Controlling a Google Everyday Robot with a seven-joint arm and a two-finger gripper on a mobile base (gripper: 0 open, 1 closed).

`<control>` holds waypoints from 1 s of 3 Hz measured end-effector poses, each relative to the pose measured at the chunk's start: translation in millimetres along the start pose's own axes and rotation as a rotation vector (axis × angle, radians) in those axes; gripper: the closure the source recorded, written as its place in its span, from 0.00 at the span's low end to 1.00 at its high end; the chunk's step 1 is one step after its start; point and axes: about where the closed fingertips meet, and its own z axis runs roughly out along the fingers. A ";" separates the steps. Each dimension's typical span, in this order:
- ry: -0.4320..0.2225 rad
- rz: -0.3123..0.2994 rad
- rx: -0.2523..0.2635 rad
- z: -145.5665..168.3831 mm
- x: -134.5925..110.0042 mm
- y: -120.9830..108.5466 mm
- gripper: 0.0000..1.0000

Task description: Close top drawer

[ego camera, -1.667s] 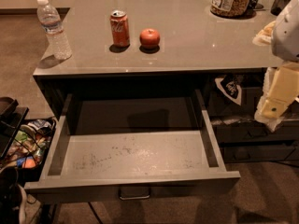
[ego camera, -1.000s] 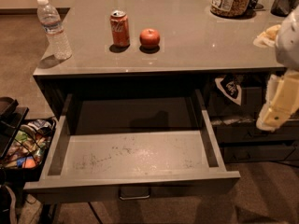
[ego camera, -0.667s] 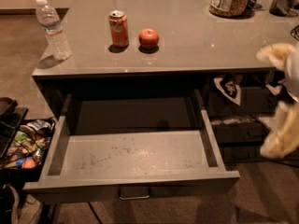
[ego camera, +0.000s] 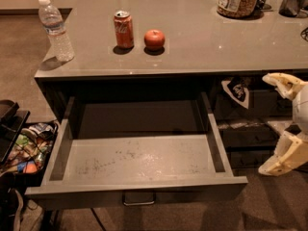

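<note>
Top drawer [ego camera: 139, 160] pulled all the way out from under the front edge of the bench [ego camera: 202, 47], front panel nearest the camera, small metal bar handle [ego camera: 138, 199] at the middle of that panel. Drawer floor is scuffed lighter grey, nothing in it. Hand [ego camera: 263, 124] sits off the drawer's right side, below the bench's front edge toward the right end, not touching the drawer; its two cream fingers [ego camera: 281, 155] are spread wide apart, one high and one low, nothing between them. Left of the drawer, down on the floor, a dark bin [ego camera: 30, 148] with colourful clutter inside. Behind the hand, under the bench, more dark fronts with a small black-and-white patch [ego camera: 237, 91], can't tell what it is. On the bench top: clear water bottle [ego camera: 55, 30] upright near the front left corner; red soda can [ego camera: 123, 29] upright toward the front edge, left of centre; red apple [ego camera: 154, 39] just beside the can on its right, not touching. Large jar [ego camera: 236, 0] with a label stands near the far right corner.
</note>
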 end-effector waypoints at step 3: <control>-0.078 -0.050 -0.109 27.7 11.2 26.8 0.00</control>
